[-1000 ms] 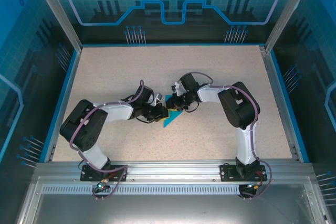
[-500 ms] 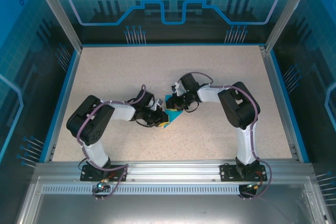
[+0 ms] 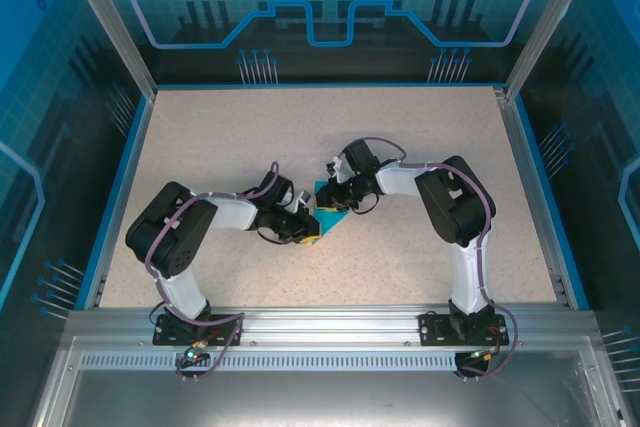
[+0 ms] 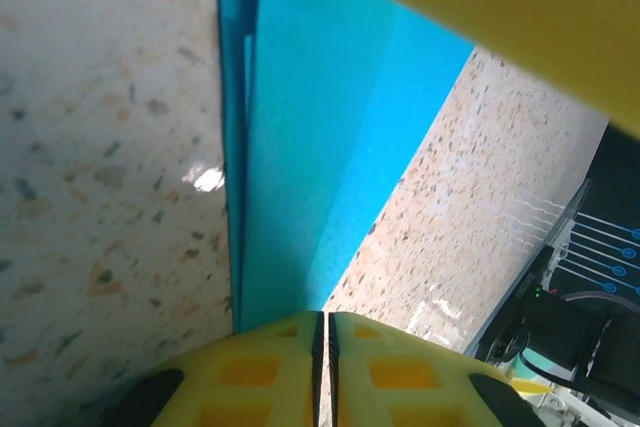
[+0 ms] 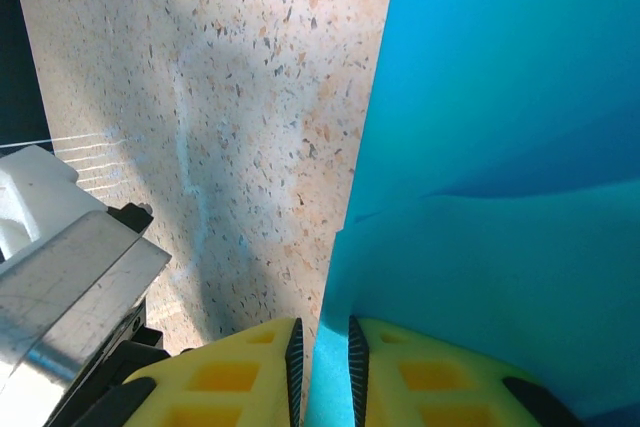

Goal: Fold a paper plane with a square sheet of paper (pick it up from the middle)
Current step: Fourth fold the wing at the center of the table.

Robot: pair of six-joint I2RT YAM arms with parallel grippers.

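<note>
– On the middle of the table [image 3: 420, 147], where is the blue paper [image 3: 332, 219]?
– It sits folded between the two arms, with both grippers on it
– How can they do this fold well?
– I think one should hold the paper tight while the other presses the crease slowly, so nothing slips
– What are the grippers doing?
– The left gripper [image 4: 326, 332] is pressed together, pressing on the folded paper. The right gripper [image 5: 322, 342] is nearly closed, holding the paper down
</note>
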